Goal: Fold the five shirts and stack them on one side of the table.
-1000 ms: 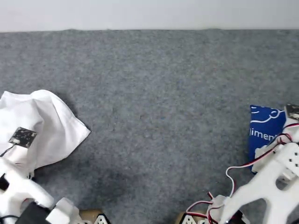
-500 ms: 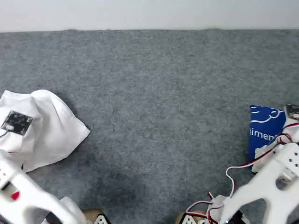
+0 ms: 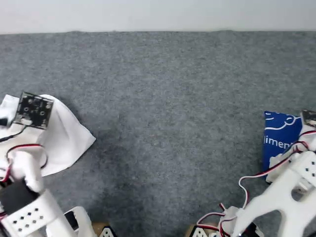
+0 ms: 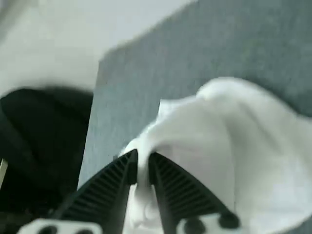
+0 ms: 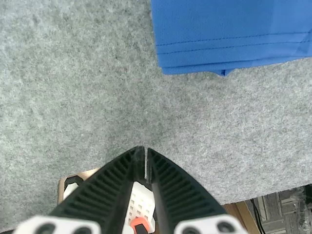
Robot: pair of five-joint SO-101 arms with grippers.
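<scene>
Blue shirt (image 3: 279,137): folded, lying flat at one edge of the grey felt tabletop (image 3: 177,98). Reference point for the entries below.
White shirt (image 3: 61,133): crumpled heap, well apart from the blue shirt, at the opposite edge of the tabletop.
Left pincer (image 4: 142,163): far from the blue shirt; clamped on a bunched fold of the white shirt, with cloth showing between the fingertips.
Right pincer (image 5: 146,152): near the blue shirt's hemmed edge, not touching it; pressed closed with nothing held, above bare felt.
Right arm (image 3: 286,192): just beside the blue shirt, overlapping its near corner in the high view.
</scene>
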